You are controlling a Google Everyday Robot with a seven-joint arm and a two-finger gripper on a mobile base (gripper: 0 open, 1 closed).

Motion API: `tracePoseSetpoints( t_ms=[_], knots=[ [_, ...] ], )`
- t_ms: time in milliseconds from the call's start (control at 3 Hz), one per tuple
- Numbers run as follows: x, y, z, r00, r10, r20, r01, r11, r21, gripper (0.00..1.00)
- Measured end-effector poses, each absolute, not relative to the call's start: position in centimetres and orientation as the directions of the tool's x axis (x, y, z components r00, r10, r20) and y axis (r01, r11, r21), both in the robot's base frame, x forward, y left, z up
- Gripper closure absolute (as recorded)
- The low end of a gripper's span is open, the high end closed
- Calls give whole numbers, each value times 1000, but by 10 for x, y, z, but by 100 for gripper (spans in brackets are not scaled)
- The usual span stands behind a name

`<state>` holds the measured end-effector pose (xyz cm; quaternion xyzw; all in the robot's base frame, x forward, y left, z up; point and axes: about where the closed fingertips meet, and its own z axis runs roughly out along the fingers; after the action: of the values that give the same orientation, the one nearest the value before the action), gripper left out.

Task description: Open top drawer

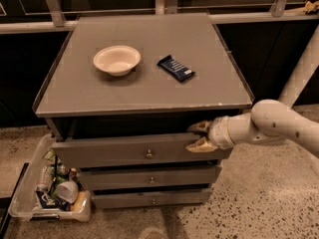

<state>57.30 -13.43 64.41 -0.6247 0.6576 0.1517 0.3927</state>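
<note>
**Taking hold of the top drawer's right end**

Flat, matte grey panels make up the cabinet [149, 96]. On its top sit a round cream bowl [117, 60] and a glossy dark blue snack packet [176, 67]. A clear plastic bin [22, 203] of clutter stands on the speckled floor at the left. The top drawer [109, 152], with a small brass knob [149, 154], lies under a dark gap. The gripper [199, 136] is at the drawer's upper right edge, its tan fingers [201, 145] closing.
</note>
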Motion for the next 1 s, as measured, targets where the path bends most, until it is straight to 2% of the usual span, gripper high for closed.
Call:
tracePoseSetpoints(
  t_ms=[333,667,1000],
  knots=[
    [574,-134,648,89,-703,-706,-941,173,-291,88],
    [564,-137,649,80,-702,-708,-943,176,-281,100],
    [564,-137,649,80,-702,-708,-943,176,-281,82]
  ],
)
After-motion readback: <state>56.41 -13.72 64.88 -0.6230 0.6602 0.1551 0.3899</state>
